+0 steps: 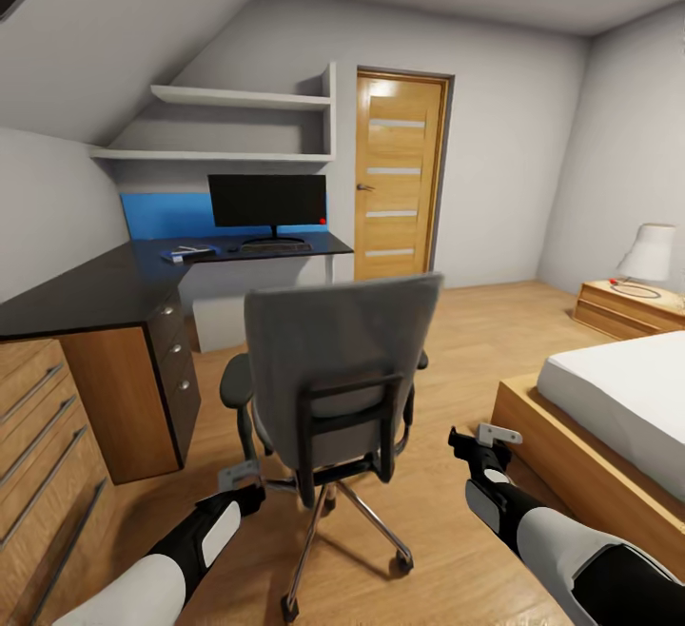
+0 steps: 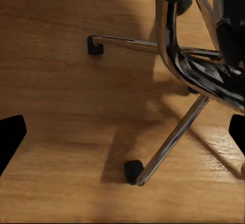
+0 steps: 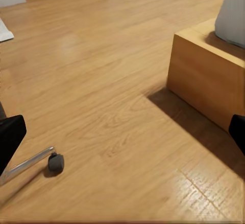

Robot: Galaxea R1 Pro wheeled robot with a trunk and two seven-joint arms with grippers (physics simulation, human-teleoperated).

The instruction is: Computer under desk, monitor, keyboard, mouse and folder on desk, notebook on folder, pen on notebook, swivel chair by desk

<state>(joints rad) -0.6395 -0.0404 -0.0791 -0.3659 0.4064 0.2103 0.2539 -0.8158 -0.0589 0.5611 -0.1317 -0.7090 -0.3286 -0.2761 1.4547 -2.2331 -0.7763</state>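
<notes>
Swivel chair (image 1: pixel 333 388) stands between left claw (image 1: pixel 240 476) and right claw (image 1: pixel 497 435), both wide.

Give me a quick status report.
Both grippers, left and right, open, empty. Swivel chair directly ahead, back toward robot, short of desk. Nothing between.

Grey swivel chair (image 1: pixel 338 374) facing desk (image 1: pixel 105 288)
</notes>
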